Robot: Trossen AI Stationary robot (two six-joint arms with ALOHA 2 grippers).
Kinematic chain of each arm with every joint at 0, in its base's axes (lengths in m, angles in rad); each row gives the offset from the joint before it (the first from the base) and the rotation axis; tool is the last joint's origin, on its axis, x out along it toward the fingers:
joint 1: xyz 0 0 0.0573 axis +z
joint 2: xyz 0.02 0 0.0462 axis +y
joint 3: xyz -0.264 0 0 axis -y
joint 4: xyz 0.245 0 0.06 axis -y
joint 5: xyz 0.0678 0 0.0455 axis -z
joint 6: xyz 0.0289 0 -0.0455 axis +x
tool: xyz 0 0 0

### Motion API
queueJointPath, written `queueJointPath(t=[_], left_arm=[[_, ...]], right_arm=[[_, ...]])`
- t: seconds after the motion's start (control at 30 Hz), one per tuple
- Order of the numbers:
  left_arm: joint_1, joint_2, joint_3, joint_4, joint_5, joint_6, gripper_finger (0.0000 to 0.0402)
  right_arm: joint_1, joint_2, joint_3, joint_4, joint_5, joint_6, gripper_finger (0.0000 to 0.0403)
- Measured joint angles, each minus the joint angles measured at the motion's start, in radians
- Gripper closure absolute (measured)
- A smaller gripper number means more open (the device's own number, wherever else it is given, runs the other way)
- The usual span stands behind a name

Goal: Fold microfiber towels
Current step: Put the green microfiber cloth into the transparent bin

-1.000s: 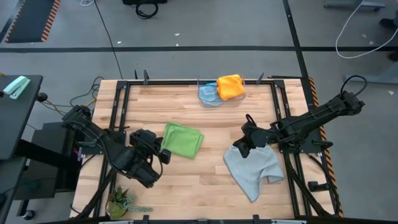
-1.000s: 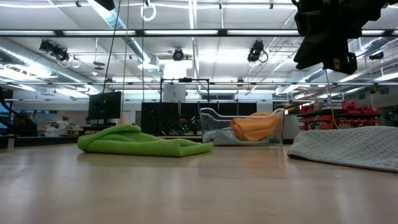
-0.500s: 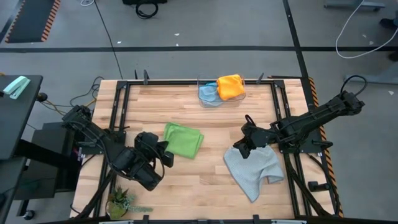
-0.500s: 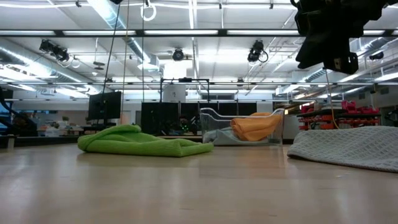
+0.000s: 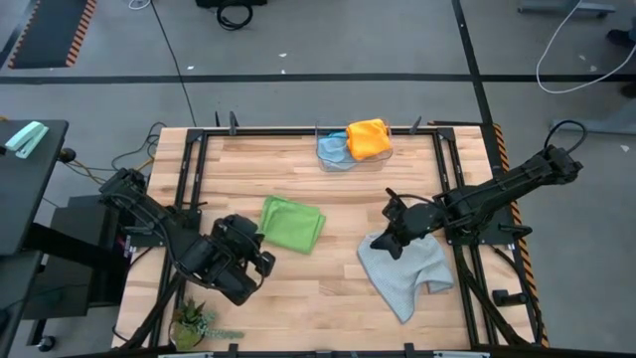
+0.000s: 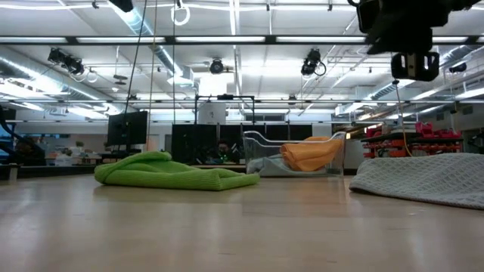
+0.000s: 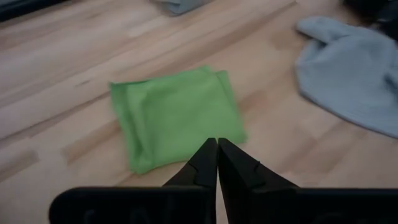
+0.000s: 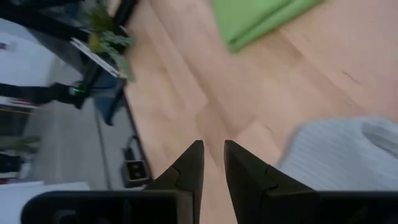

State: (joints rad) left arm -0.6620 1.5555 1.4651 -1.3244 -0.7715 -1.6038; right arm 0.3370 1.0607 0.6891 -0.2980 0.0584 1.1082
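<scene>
Overhead, the wooden table carries everything, and only the high view shows its full outline and both arms at once. Largest of the cloths is the light grey towel, spread rumpled near the right edge toward the front, one corner trailing to the front edge. Next is the bright green towel, folded into a neat rectangle left of the table's middle; the left wrist view shows its doubled edges plainly, which the low view flattens into a soft mound. At the middle of the back edge sits a clear bin holding the yellow-orange towel and the light blue towel; from the low view the blue one can be made out to the left of the orange. The right gripper hangs over the grey towel's back left corner, its fingers a narrow gap apart with nothing between them. The left gripper is near the front left part of the table, just beside the green towel's near corner, fingers pressed together and empty. Bare wood lies open between the green and grey towels and along the front edge. A small potted plant stands at the front left corner.
</scene>
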Motion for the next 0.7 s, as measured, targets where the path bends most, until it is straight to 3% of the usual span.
queueJointPath(t=[0.2, 0.37, 0.5, 0.7], left_arm=[[-0.084, -0.004, -0.001, -0.249, -0.001, -0.287, 0.0370], [-0.169, -0.105, -0.067, -0.208, -0.088, -0.331, 0.0367], [-0.219, -0.201, -0.165, -0.192, -0.089, -0.397, 0.0372], [-0.253, -0.327, -0.330, -0.036, -0.089, -0.378, 0.0380]], right_arm=[[-0.012, 0.000, -0.012, 0.039, 0.031, 0.058, 0.0331], [-0.072, 0.000, -0.114, 0.266, 0.038, 0.152, 0.0331], [-0.138, 0.008, -0.206, 0.445, 0.037, 0.224, 0.0331], [-0.208, 0.077, -0.257, 0.560, 0.038, 0.314, 0.0322]])
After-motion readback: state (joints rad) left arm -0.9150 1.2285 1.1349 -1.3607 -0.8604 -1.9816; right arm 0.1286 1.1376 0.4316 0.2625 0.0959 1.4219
